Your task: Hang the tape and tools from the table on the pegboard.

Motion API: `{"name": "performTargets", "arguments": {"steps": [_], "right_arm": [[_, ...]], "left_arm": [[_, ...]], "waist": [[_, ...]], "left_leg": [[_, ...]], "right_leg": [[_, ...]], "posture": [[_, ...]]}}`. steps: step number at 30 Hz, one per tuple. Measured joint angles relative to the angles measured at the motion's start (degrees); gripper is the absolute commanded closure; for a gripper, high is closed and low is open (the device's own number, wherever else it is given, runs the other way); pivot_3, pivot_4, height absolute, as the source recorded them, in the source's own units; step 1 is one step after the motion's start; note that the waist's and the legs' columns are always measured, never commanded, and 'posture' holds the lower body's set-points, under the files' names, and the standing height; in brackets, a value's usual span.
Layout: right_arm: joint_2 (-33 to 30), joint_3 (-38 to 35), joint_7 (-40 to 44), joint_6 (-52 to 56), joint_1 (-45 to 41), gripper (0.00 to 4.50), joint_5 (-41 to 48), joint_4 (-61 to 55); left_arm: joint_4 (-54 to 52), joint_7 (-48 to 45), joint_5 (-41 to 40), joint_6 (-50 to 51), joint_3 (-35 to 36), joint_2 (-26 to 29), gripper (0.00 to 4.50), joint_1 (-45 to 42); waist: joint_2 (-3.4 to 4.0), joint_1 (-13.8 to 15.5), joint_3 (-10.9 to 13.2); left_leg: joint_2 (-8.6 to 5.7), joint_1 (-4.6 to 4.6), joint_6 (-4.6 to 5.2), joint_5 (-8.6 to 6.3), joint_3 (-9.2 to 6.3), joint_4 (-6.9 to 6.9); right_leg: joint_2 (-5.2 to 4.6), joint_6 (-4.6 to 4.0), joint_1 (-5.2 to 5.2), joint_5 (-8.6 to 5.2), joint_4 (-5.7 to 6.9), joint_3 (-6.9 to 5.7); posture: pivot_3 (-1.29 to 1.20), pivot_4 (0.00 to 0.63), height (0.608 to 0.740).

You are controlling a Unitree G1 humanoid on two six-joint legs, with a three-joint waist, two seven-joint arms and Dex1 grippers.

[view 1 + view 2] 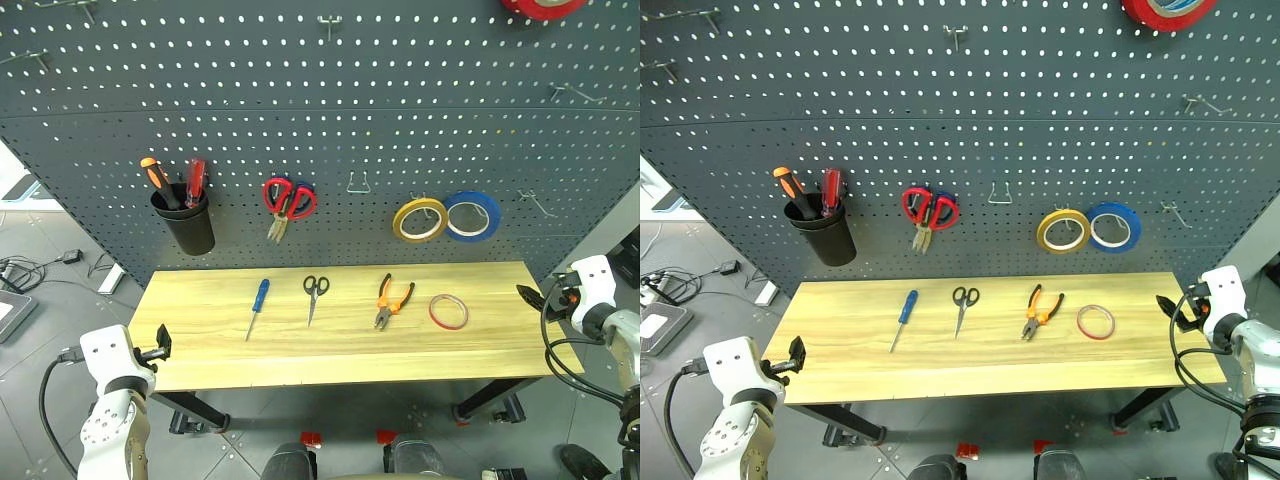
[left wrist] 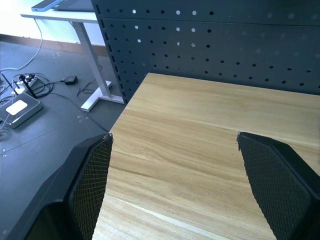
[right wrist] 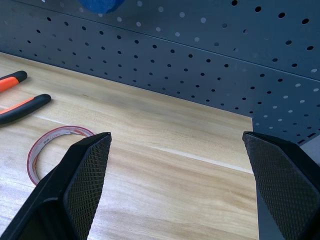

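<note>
Long light wooden table in front of dark grey perforated pegboard. Lying flat in a row on the tabletop, apart from one another, left to right: small blue-handled screwdriver, small black-handled scissors, orange-and-black-handled pliers, thin red tape ring with pale inner rim. All four near the middle strip of the table, none on a hook. Left gripper at the table's left front corner, jaws wide apart, holding nothing; bare wood between the fingers in the left wrist view, screwdriver well apart to its right. Right gripper just off the table's right end, jaws spread fully, empty; in the right wrist view the red ring partly behind one finger, outside the gap, not touched. Already on the pegboard: black cup with red and orange screwdrivers, larger red-and-blue scissors, yellow roll, blue roll.
</note>
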Motion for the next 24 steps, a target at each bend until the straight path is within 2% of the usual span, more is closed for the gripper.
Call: {"name": "performTargets", "arguments": {"steps": [9, 18, 24], "right_arm": [[0.98, 0.76, -0.25, 0.08, 0.06, 0.00, -0.03, -0.92], [3.05, 1.16, -0.33, 1.90, 4.31, 0.00, 0.27, -9.15], [3.29, 3.43, 0.30, 4.03, 8.30, 0.00, -0.10, -18.37]], "left_arm": [[-0.43, -0.21, 1.21, -0.04, -0.55, 0.02, 0.30, 0.99], [-5.15, -4.23, 1.07, -1.10, -1.10, 0.41, 0.30, 4.16], [-13.75, -15.53, -4.81, 4.38, -1.63, 9.40, 0.30, 4.07]], "waist": [[-0.08, -0.08, 0.05], [-0.12, -0.03, 0.25], [0.01, 0.16, 1.02]], "left_leg": [[0.06, 0.69, 0.02, -0.01, 0.71, -0.57], [0.14, 0.75, 0.03, -0.02, 0.78, -0.62], [0.18, 0.77, 0.03, -0.02, 0.80, -0.61]], "right_leg": [[0.13, 0.01, 0.02, 0.00, 0.00, 0.77], [0.15, 0.01, 0.01, -0.01, 0.00, 0.87], [0.12, 0.00, 0.02, -0.01, 0.03, 0.89]], "posture": [[-0.10, 0.083, 0.740], [-0.09, 0.093, 0.740], [-0.11, 0.122, 0.740]]}}
